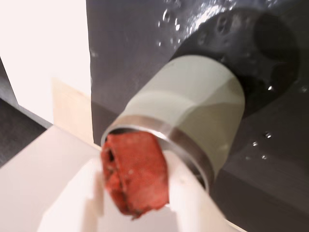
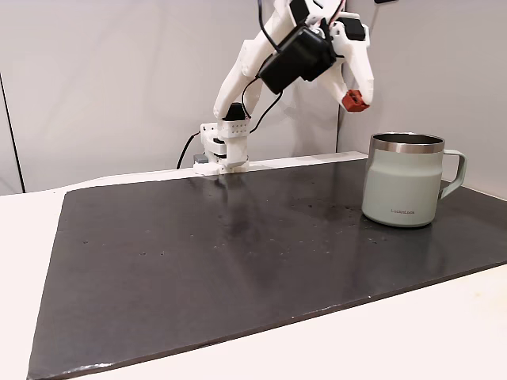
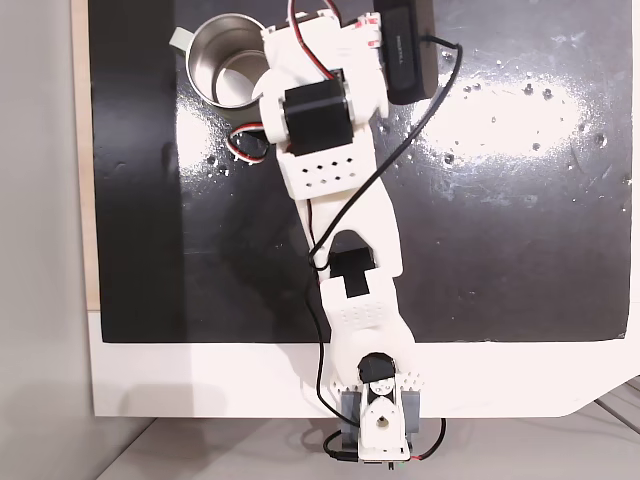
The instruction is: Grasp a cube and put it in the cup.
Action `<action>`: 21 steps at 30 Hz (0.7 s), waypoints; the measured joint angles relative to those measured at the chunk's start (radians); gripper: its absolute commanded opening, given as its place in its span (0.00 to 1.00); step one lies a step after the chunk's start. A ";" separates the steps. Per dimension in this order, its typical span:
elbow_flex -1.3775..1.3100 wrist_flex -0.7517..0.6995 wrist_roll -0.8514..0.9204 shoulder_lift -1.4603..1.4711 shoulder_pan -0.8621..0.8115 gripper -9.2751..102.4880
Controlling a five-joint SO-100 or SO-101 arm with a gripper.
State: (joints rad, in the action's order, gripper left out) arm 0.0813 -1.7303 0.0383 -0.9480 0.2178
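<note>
Cube (image 1: 135, 176) sits pinched between the two white fingers of the hand (image 1: 137, 193), lifted well clear of the dark mat (image 2: 238, 245) that covers the desk (image 2: 444, 332), so the grasp looks done and the carry to the cup (image 2: 404, 180) is the step in hand. In the side-on fixed view the red-orange block (image 2: 354, 99) hangs above the cup and a little to its left, not yet over the steel rim; the cup stands upright on the mat with its handle turned away from the arm's base (image 2: 224, 146). The wrist view looks down past the cube onto the cup's rim (image 1: 166, 133), with the block's upper edge overlapping the near lip, which suggests the hand is close to the opening but not centred on it. In the top-down fixed view the forearm and wrist housing cover part of the cup (image 3: 225, 60), so how squarely the cube lines up with the mouth cannot be told there. The arm reaches out from its base in a high arch, elbow raised, wrist bent so the fingers point down and toward the cup. My reading is that the next move calls for a short advance to bring the cube inside the rim's circle, perhaps a slight lowering, and only then a release; letting go too soon could drop it onto the rim or outside.
</note>
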 measured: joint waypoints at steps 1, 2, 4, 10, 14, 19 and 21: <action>-0.003 0.009 0.000 0.000 0.011 0.16; -0.009 0.020 -0.002 0.003 0.018 0.16; -0.018 0.041 -0.012 0.011 0.034 0.16; -0.018 0.094 -0.018 0.025 0.084 0.16; -0.044 0.107 -0.029 0.067 0.101 0.16; -0.055 0.120 -0.029 0.103 0.110 0.16; -0.055 0.120 -0.031 0.120 0.126 0.16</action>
State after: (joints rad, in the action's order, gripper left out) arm 0.0261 -1.6107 0.0077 -0.8283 0.3436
